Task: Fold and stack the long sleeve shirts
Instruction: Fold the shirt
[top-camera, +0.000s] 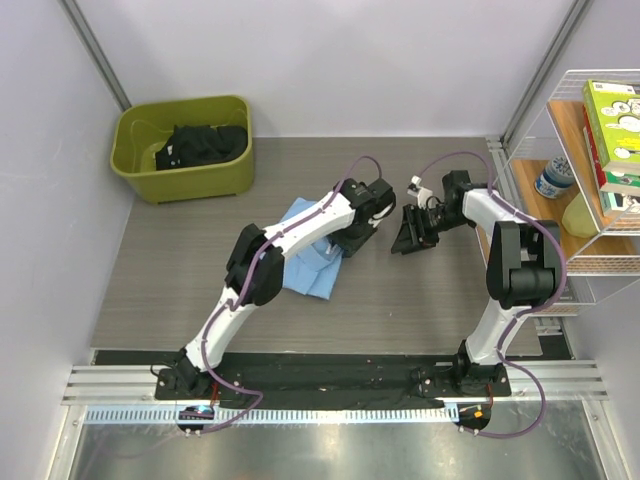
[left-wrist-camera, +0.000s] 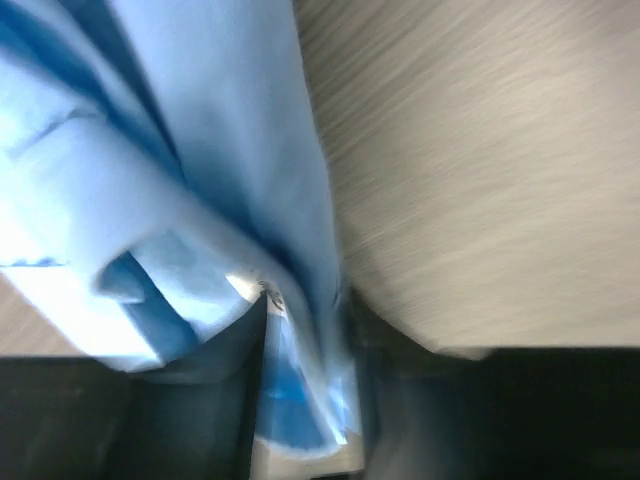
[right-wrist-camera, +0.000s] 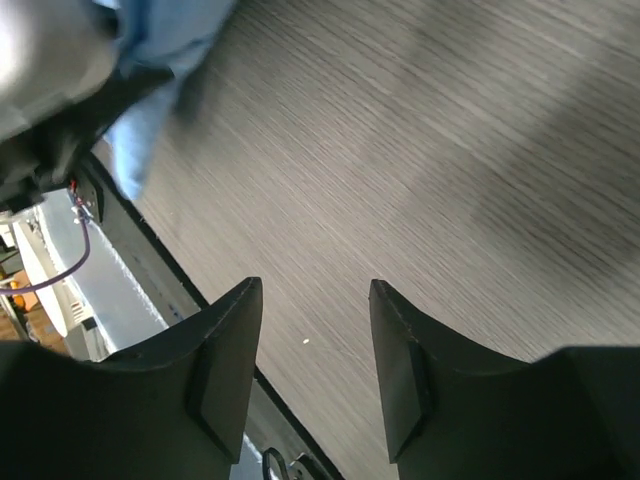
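Observation:
A light blue long sleeve shirt (top-camera: 312, 268) lies folded on the table's middle, partly under my left arm. My left gripper (top-camera: 357, 238) is low over the shirt's right edge. In the left wrist view the shirt (left-wrist-camera: 200, 150) fills the left half, and a fold of it runs down between the parted fingers of the left gripper (left-wrist-camera: 300, 335). My right gripper (top-camera: 410, 240) hovers just to the right of the left one, open, with only bare wood between its fingers (right-wrist-camera: 225, 370). In the right wrist view a corner of the shirt (right-wrist-camera: 150, 60) shows at the top left.
An olive green bin (top-camera: 130, 165) with dark clothes (top-camera: 205, 145) inside stands at the back left. A wire shelf (top-camera: 585, 265) with boxes and a bottle sits along the right edge. A black strip and metal rail run across the table's near edge (top-camera: 330, 380).

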